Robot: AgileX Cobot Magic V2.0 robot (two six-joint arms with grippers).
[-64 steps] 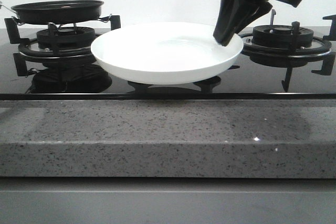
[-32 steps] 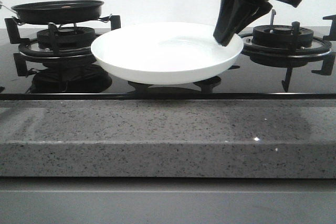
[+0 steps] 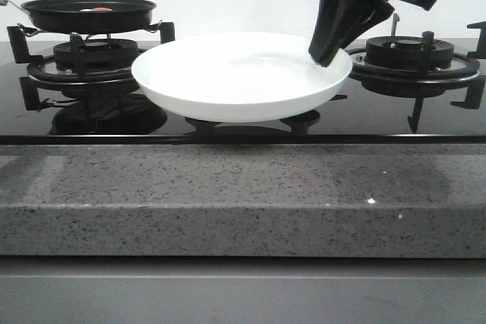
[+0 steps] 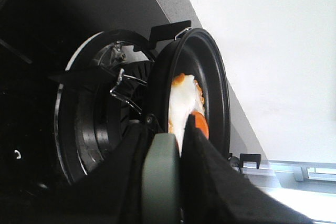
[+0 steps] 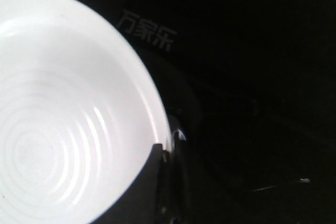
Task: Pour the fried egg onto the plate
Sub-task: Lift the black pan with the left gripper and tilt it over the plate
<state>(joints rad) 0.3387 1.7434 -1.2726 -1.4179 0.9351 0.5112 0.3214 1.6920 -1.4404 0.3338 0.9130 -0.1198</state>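
The fried egg (image 4: 184, 103), white with an orange yolk, lies in the black frying pan (image 4: 216, 77). In the front view the pan (image 3: 87, 14) rests slightly tipped on the left burner, and only a sliver of the egg (image 3: 97, 10) shows. My left gripper (image 4: 181, 136) is shut on the pan's grey-green handle (image 4: 160, 177); it is out of the front view. The white plate (image 3: 241, 73) sits over the hob's middle, between the burners. My right gripper (image 3: 325, 55) is shut on its right rim. In the right wrist view the gripper (image 5: 165, 153) pinches the plate (image 5: 63, 129).
The left burner grate (image 3: 91, 62) stands under the pan and the right burner grate (image 3: 414, 58) behind my right gripper. The black glass hob (image 3: 380, 115) lies behind a grey speckled stone counter edge (image 3: 243, 195). A white wall is at the back.
The pan has tipped a little and shifted slightly right on the left burner; a sliver of egg now shows over its rim. The plate and right gripper have not moved.
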